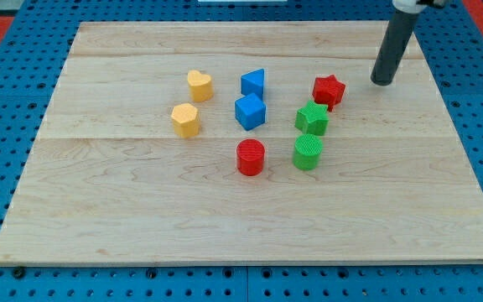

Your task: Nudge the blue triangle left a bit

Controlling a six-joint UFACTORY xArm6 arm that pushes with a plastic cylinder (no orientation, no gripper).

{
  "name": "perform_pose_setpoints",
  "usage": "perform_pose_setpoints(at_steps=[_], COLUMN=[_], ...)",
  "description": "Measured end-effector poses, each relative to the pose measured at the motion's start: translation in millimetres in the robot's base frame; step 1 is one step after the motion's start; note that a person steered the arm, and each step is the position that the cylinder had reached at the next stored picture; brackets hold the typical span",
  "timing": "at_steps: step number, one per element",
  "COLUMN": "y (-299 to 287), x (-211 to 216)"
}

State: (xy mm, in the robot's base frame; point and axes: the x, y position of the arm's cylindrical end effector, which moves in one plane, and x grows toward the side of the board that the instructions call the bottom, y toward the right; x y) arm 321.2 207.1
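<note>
The blue triangle (254,83) sits on the wooden board (141,210), above the middle. A blue cube (250,111) lies just below it. My tip (381,81) rests on the board at the upper right, well to the right of the blue triangle and a little right of the red star (329,91). It touches no block.
A yellow heart and a yellow hexagon lie left of the blue blocks. A green star (312,118) and a green cylinder (308,152) sit below the red star. A red cylinder (251,157) lies below the blue cube.
</note>
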Motion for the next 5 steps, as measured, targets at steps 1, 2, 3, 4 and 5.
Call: perform_pose_setpoints(at_steps=[1,2,3,4,5], y=[-36,-56,-69,-115,-121], x=[-27,-31,-24,6,8])
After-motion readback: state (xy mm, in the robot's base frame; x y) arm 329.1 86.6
